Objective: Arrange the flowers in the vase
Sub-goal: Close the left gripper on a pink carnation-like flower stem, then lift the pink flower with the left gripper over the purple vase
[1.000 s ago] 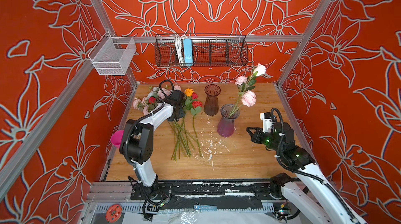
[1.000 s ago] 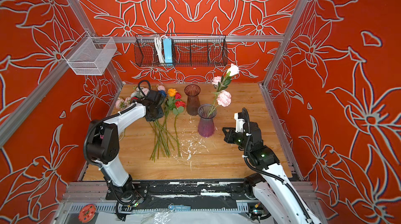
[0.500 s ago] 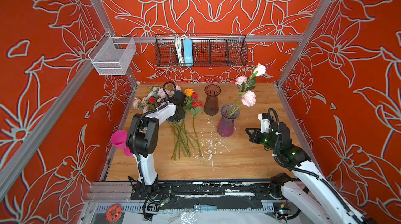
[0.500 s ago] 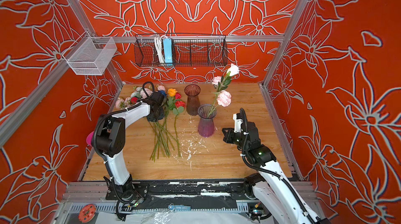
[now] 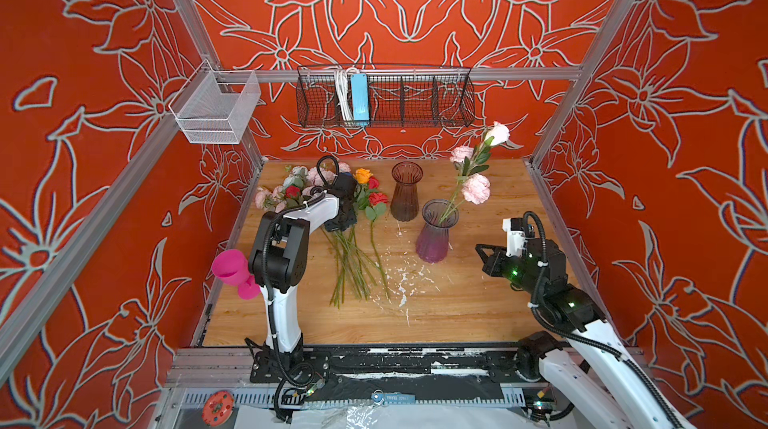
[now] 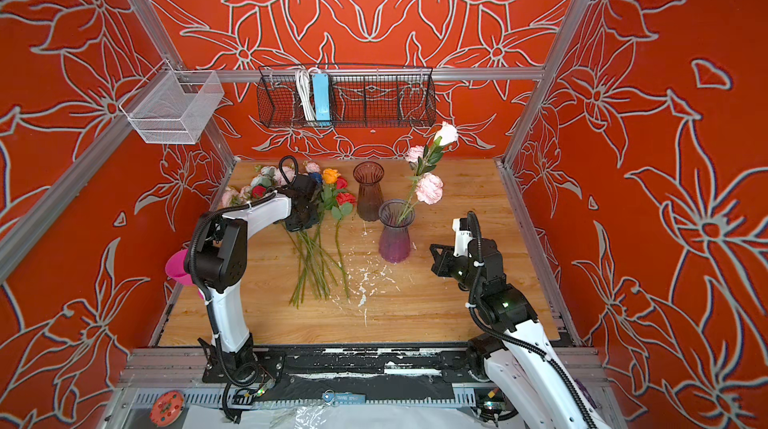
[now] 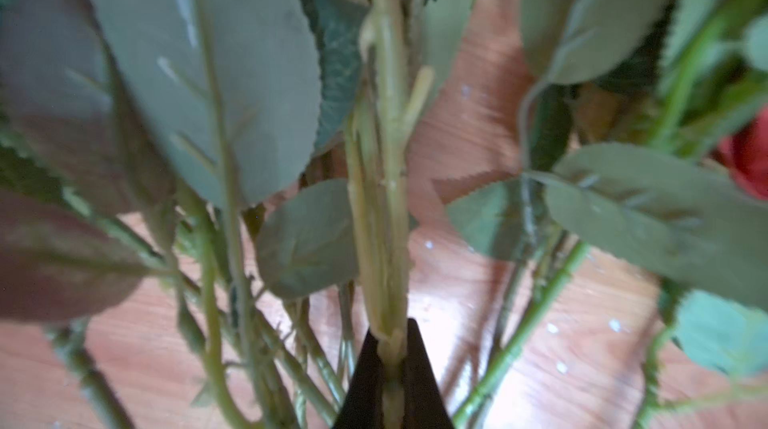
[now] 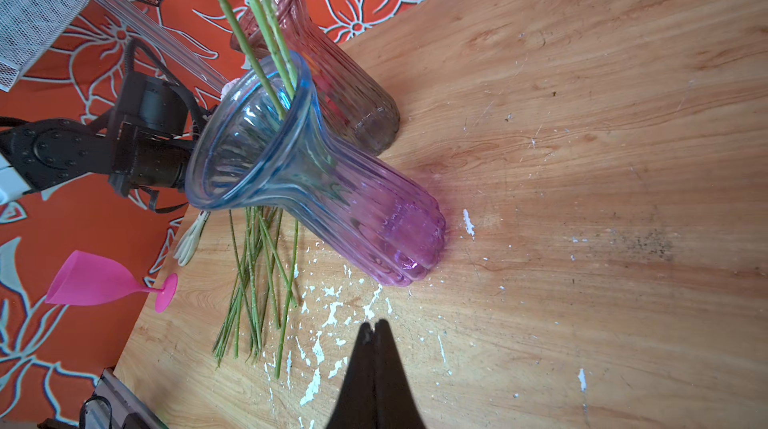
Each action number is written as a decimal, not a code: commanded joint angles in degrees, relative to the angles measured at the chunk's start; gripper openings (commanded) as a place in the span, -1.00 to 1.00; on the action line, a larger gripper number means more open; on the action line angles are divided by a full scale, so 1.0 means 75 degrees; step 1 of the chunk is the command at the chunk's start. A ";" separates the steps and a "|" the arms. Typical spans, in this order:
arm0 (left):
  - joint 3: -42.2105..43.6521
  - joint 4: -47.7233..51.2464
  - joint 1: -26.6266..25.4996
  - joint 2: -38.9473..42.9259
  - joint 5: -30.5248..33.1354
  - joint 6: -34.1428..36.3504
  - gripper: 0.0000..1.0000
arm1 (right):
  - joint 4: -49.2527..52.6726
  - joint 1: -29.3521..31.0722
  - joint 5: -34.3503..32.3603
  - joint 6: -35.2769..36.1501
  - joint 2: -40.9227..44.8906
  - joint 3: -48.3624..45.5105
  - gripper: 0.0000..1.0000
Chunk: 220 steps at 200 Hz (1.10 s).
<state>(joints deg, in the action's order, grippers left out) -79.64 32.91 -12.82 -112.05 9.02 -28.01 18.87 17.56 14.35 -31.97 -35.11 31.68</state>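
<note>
Flowers [image 5: 351,256] lie in a bunch on the left-centre of the wooden tabletop [image 5: 478,314]. Their blooms point toward the far wall and their bare ends fan toward the near edge. Furthest left, a pink goblet [image 5: 230,267] sits at the tabletop's left edge, just beside the left arm [image 5: 307,211]. That arm reaches over the leafy part of the bunch. The left jaws are clenched on a pale green stem [image 7: 386,219], which runs between the two black tips in the left wrist view, with leaves crowding round it. Just right of the bunch, a brown vase [image 5: 406,194] stands upright toward the far side. Nearer and slightly right of it stands a purple vase [image 5: 435,236] holding pink and white blooms [image 5: 476,189] on long stalks that lean right. Right of that vase and apart from it, the right arm [image 5: 540,265] hovers over the tabletop. The right jaws are pressed together with nothing between them.
</note>
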 commanded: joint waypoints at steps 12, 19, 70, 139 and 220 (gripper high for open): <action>-0.0092 -0.0256 -0.0199 0.1008 -0.0674 0.0135 -1.00 | 0.0082 -0.0056 0.0026 0.0089 -0.0197 0.0324 -1.00; -0.0093 -0.0265 -0.0212 0.1153 -0.0686 0.0088 -1.00 | 0.0067 -0.0056 0.0092 0.0102 -0.0244 0.0363 -1.00; 0.0376 -0.0539 -0.0213 0.2176 -0.0965 -0.0155 -1.00 | 0.0115 -0.0056 0.0186 0.0119 -0.0294 0.0487 -1.00; 0.2311 -0.2383 -0.0842 0.4836 -0.1490 -0.0095 -1.00 | -0.0136 -0.0056 0.0558 -0.0158 -0.0425 0.0204 0.01; 0.2460 -0.4121 -0.2707 0.6779 -0.0664 0.1406 -1.00 | -0.0516 -0.0056 0.1728 0.0008 -0.0289 -0.0188 0.30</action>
<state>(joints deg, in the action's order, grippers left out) -58.46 7.29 -31.14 -60.88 2.74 -21.39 17.45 17.56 21.65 -33.69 -38.54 29.93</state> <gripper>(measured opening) 0.077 0.644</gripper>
